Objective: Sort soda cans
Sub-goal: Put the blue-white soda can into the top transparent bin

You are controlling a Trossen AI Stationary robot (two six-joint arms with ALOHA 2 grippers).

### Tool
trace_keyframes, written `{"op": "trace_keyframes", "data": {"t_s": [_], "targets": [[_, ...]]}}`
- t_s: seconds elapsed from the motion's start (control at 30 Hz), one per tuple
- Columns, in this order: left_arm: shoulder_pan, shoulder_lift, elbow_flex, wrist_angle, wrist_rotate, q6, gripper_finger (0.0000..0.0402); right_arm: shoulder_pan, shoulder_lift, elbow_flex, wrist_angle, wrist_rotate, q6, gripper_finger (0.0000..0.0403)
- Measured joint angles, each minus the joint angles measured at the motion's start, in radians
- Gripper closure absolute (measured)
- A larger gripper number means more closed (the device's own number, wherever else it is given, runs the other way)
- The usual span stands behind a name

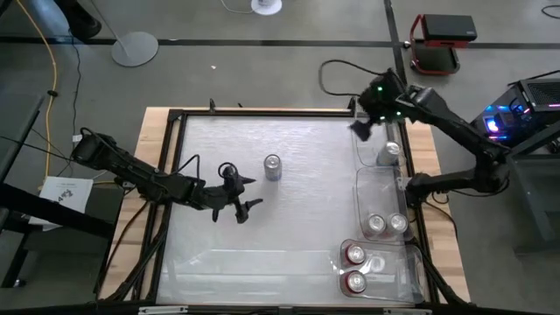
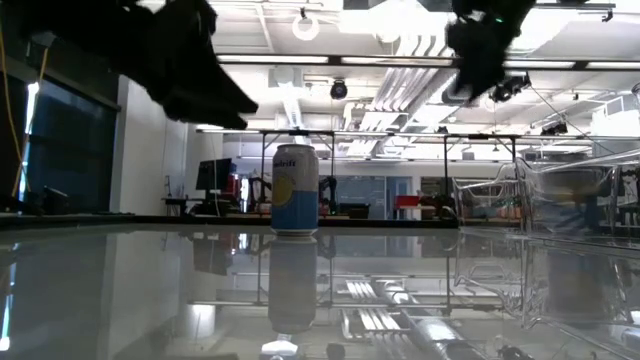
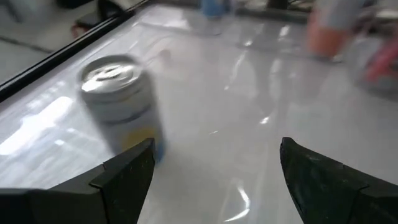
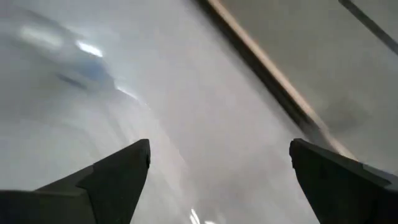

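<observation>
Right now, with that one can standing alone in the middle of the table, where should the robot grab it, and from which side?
Probably around the body. The lone soda can stands upright with nothing touching it, so its round sides are free. The left gripper is open and nearest, so it could come in level from its own side and close on the can's middle. The right gripper hangs farther off, open.

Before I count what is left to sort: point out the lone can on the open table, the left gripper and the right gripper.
Lone can (image 1: 273, 166), high view: its silver top.
Left gripper (image 1: 246, 192), high view: the gap between its open fingers.
Right gripper (image 1: 360, 128), high view: its fingertip end, above the table's far right corner.
</observation>
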Motion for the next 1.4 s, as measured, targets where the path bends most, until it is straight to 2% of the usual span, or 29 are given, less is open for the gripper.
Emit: {"op": "trace_keyframes", "data": {"t_s": [0.1,0.17,0.33,0.43,0.53,0.6,0.73,0.9,1.1,1.27,1.4], "targets": [[0.033,0.000,-0.026,-0.005,-0.007,-0.008,0.0082,0.082,0.004,-0.104,0.264,-0.202,-0.011,0.0028],[0.071,0.000,-0.075,0.043,0.018,-0.010,0.0082,0.146,0.018,-0.199,0.477,-0.289,-0.018,0.0028],[0.223,0.017,-0.225,0.312,0.169,0.023,0.0082,0.296,0.134,-0.391,1.078,-0.283,0.022,0.0028],[0.293,0.055,-0.270,0.511,0.232,0.114,0.0082,0.360,0.246,-0.391,1.230,-0.258,-0.010,0.0028],[0.338,0.113,-0.262,0.628,0.343,0.189,0.0082,0.396,0.355,-0.322,1.235,-0.197,-0.024,0.0028],[0.353,0.164,-0.230,0.651,0.392,0.220,0.0082,0.405,0.421,-0.267,1.219,-0.200,-0.018,0.0028],[0.366,0.283,-0.161,0.684,0.393,0.247,0.0082,0.422,0.527,-0.144,1.101,-0.235,-0.024,0.0028],[0.364,0.400,-0.106,0.690,0.386,0.219,0.0082,0.437,0.599,-0.039,0.927,-0.239,-0.032,0.0028],[0.339,0.454,-0.103,0.687,0.359,0.163,0.0082,0.438,0.602,-0.019,0.780,-0.123,-0.067,0.0028],[0.335,0.470,-0.098,0.694,0.350,0.130,0.0082,0.418,0.511,-0.018,0.571,-0.015,-0.053,0.0028],[0.337,0.467,-0.009,0.664,0.366,0.225,0.0082,0.412,0.422,-0.054,0.394,0.026,0.007,0.0028]]}}
